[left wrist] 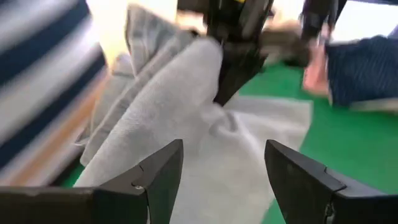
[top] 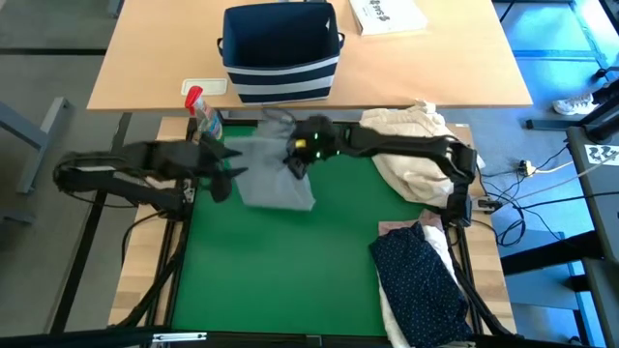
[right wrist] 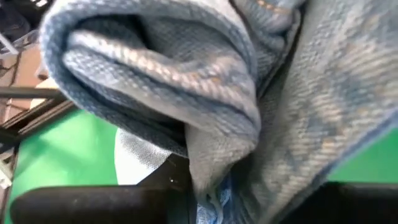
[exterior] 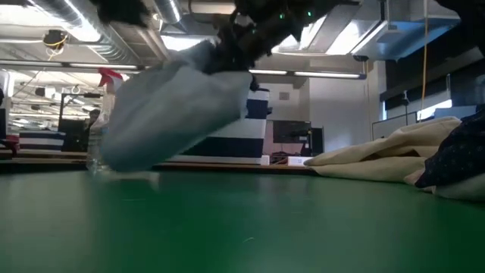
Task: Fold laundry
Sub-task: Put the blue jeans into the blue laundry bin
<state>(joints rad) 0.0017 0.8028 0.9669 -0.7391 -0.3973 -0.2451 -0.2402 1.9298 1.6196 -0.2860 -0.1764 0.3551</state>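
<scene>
1. One pair of light grey jeans [top: 274, 174], toward 12 o'clock on the green mat [top: 290, 280].
2. One navy dotted shirt [top: 418, 275], at 4 o'clock.
3. One cream-beige cloth bundle [top: 411, 145], at 2 o'clock.
4. One striped navy bin [top: 280, 53], at 12 o'clock.
5. One spray bottle [top: 205, 116], at 11 o'clock.
6. Two grippers: left gripper [top: 227, 172], right gripper [top: 295, 159].

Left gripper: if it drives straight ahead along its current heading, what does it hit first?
Most likely the light grey jeans, which hang directly ahead of the open left gripper. The right gripper holding them up sits just behind the fabric; how near is unclear.
</scene>
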